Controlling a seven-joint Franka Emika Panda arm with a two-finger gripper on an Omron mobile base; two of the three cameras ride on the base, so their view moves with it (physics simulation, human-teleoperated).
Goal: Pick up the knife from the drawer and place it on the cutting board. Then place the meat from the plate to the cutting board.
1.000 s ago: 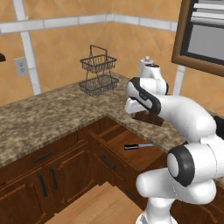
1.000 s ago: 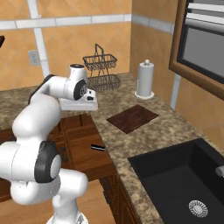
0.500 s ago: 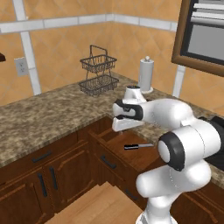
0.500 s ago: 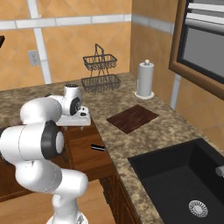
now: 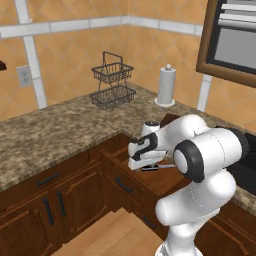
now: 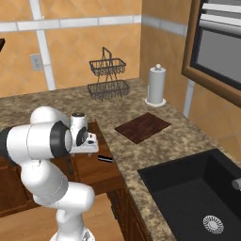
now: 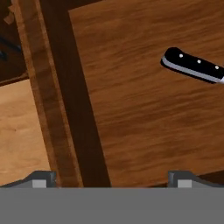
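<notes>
The drawer point(image 5: 161, 181) stands pulled out under the counter, its plain wood bottom point(image 7: 148, 109) and front wall point(image 7: 65, 109) close below the hand. Inside lies the knife point(image 7: 193, 65), whose black riveted handle is at the upper right of the hand view, beyond the right finger; it also shows as a dark handle point(image 6: 105, 158) point(image 5: 150, 168). My gripper point(image 7: 113, 178) point(image 5: 143, 161) point(image 6: 88, 147) hangs open just above the drawer bottom, nothing between its fingers, the knife off to one side. The dark reddish cutting board point(image 6: 142, 127) lies bare on the counter. Plate and meat are out of view.
A wire two-tier basket point(image 5: 112, 85) and a paper towel roll point(image 5: 166, 85) stand at the back of the granite counter point(image 5: 55, 132). A black sink point(image 6: 197, 197) is to the right. Cabinet doors point(image 5: 50, 210) sit left of the drawer.
The hand has come down from above the counter edge into the open drawer, close over its bottom. The jaws stayed open; knife and board have not moved.
</notes>
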